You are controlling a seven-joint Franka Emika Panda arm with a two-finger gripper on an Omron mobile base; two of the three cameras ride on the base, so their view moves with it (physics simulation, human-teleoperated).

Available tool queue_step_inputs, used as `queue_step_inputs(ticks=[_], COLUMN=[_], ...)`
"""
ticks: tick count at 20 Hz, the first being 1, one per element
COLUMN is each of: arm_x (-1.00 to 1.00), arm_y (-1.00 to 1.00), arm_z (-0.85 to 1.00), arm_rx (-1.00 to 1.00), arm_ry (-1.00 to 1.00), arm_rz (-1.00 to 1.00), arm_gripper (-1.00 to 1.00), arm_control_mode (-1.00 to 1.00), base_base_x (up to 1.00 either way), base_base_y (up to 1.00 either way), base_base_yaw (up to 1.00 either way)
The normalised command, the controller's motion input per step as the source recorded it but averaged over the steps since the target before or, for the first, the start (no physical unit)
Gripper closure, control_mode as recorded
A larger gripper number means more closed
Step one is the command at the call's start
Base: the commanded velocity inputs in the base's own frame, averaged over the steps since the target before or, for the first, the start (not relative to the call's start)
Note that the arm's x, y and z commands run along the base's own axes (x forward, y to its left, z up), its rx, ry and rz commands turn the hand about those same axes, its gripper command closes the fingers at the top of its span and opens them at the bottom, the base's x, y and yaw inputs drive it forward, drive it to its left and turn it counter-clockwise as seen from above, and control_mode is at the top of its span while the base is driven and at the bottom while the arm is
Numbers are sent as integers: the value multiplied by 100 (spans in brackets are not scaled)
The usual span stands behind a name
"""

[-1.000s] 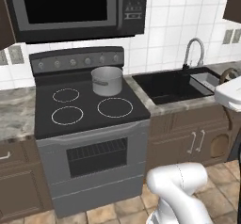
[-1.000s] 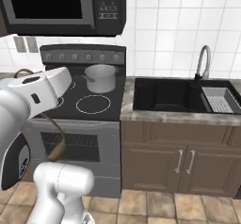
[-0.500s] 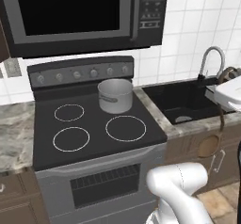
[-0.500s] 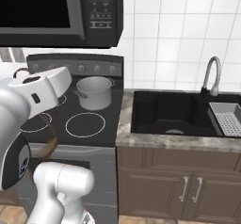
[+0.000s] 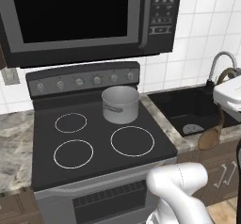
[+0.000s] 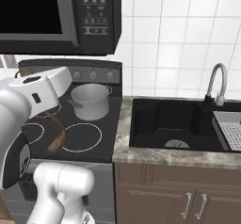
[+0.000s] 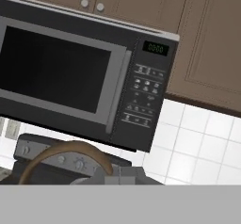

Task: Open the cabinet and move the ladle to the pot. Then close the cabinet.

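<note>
Ladle [image 5: 210, 136] hangs bowl-down from arm at right edge of left base view, handle middle hidden behind white arm link. Gripper fingertips visible; jaws fully closed, ladle apparently clamped. Pot [image 5: 121, 104] on stove [image 5: 94, 157] rear right burner, lidless. Cabinet [image 7: 207, 44] door cut off beside microwave [image 7: 75, 72].

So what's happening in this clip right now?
The robot arm is carrying the ladle, which hangs bowl-down from its closed gripper, in front of the stove. The pot sits empty on the back right burner, under the microwave. The ladle is not yet in the pot. The sink lies to the right.
</note>
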Motion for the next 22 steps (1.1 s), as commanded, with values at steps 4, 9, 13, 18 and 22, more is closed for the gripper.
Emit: queue_step_inputs(ticks=[4,9,13,18,22], arm_x=[0,0,0,0,0], arm_y=[0,0,0,0,0], arm_z=[0,0,0,0,0], arm_rx=[0,0,0,0,0], arm_ry=[0,0,0,0,0], arm_rz=[0,0,0,0,0], arm_gripper=[100,100,100,100,100], arm_control_mode=[100,100,100,100,100], base_base_x=[30,29,47,71,68], base_base_y=[-5,-3,-1,0,0], base_base_yaw=[0,0,0,0,0])
